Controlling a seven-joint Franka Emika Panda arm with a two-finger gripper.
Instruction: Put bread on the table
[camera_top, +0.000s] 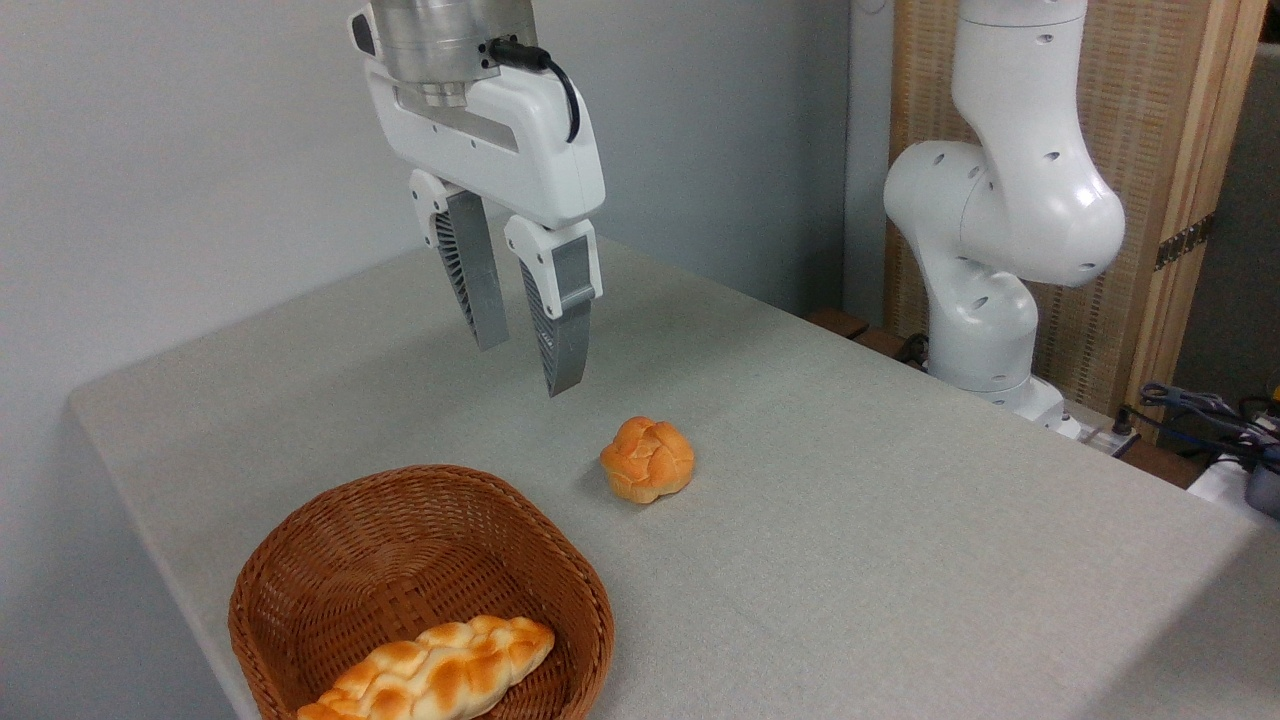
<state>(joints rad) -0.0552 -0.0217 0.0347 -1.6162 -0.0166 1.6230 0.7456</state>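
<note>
- One fixed camera view, taken from the front corner of the bench (900, 520), a light grey speckled surface.
- Pincer (524, 348) hung in the air above the bench's far half, pointed down and tilted slightly; fingers (478, 290) spread fully apart, pinching nothing.
- Bread (430, 672), a long braided loaf of golden-orange with pale seams, lay inside the basket (300, 560), resting along the near wall, its lower left end cut off by the picture's bottom edge.
- Basket, brown woven wicker, stood on the bench at the near left corner.
- Round bun (647, 459), small and knotted, sat on the bare bench just to the right of the basket's far rim, apart from it and below and to the right of the pincer's tips.
- White arm (1000, 220) rose from its base at the bench's far right edge, before a wooden slatted panel (1160, 130).
- Cables (1210, 410) lay at the far right, off the bench.
</note>
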